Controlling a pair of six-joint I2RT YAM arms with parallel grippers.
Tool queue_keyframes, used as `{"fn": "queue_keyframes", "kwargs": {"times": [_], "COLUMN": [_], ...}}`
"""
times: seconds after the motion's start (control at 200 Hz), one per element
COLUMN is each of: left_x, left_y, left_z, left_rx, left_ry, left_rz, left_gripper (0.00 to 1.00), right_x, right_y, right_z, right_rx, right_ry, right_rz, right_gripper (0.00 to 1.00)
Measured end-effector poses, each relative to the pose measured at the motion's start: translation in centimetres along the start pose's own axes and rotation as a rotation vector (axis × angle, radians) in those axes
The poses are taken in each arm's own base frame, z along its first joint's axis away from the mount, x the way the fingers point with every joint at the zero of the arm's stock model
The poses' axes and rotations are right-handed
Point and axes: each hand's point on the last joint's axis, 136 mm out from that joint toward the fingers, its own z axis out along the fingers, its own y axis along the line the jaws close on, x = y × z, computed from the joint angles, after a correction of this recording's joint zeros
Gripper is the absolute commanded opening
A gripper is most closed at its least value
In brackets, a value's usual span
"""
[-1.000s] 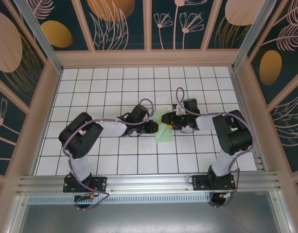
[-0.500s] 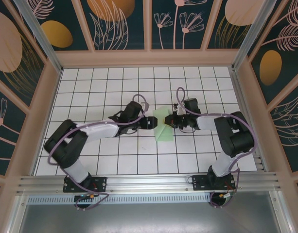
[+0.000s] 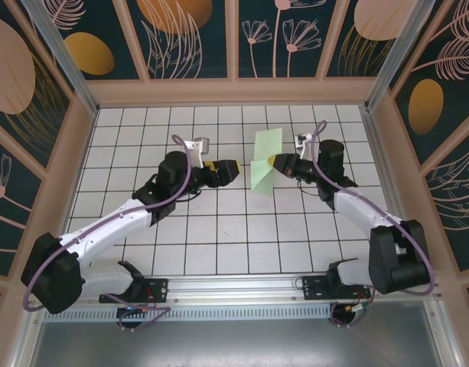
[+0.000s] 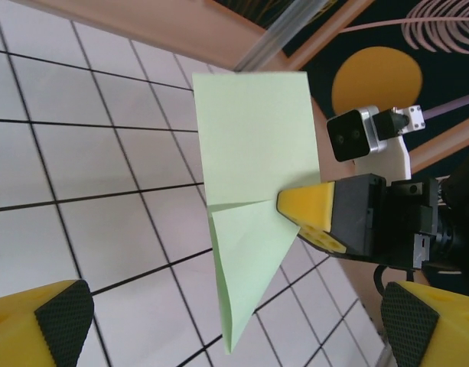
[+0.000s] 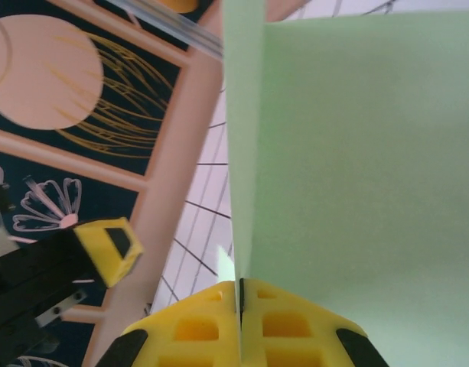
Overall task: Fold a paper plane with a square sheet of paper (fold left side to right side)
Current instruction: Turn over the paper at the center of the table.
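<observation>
Right gripper (image 3: 277, 162): pinched tight on the right edge of the paper plane (image 3: 263, 174), right by the crease across its middle.
Left gripper (image 3: 228, 170): wide open and holding nothing. It is near the plane's left side but not touching it.
Paper plane: up in the air, standing on its edge with the pointy end down. The white grid table (image 3: 219, 245) is below the plane.
Why held so: most likely one gripper carries the plane by itself, so the open one has room to come in for the next fold.
</observation>
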Motion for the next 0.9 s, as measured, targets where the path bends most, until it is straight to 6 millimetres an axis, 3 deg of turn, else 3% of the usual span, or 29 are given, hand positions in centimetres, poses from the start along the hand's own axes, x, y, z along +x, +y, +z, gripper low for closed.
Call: {"fn": "queue_keyframes", "kwargs": {"times": [0.215,0.525,0.721,0.901], "left_x": [-0.1,1.8,2.8,2.6], "left_y": [-2.7,-3.9,-4.4,-5.5], "left_z": [0.1,1.7,2.5,2.3], "left_rx": [0.139,0.268,0.33,0.389], "left_ry": [0.021,0.125,0.179,0.189], "left_rz": [-0.041,-0.116,-0.167,-0.184], "left_gripper": [0.99,0.91,0.76,0.55], "right_x": [-1.6,-1.5,-1.3,-1.3], "right_y": [4.1,6.7,8.2,8.7], "right_z": [-0.8,-0.7,-0.4,-0.4], "right_rx": [-0.11,-0.203,-0.241,-0.253], "right_ry": [-0.026,-0.011,0.004,0.005], "right_rz": [-0.039,-0.027,-0.034,-0.037], "right_gripper": [0.0,0.0,0.01,0.01]}}
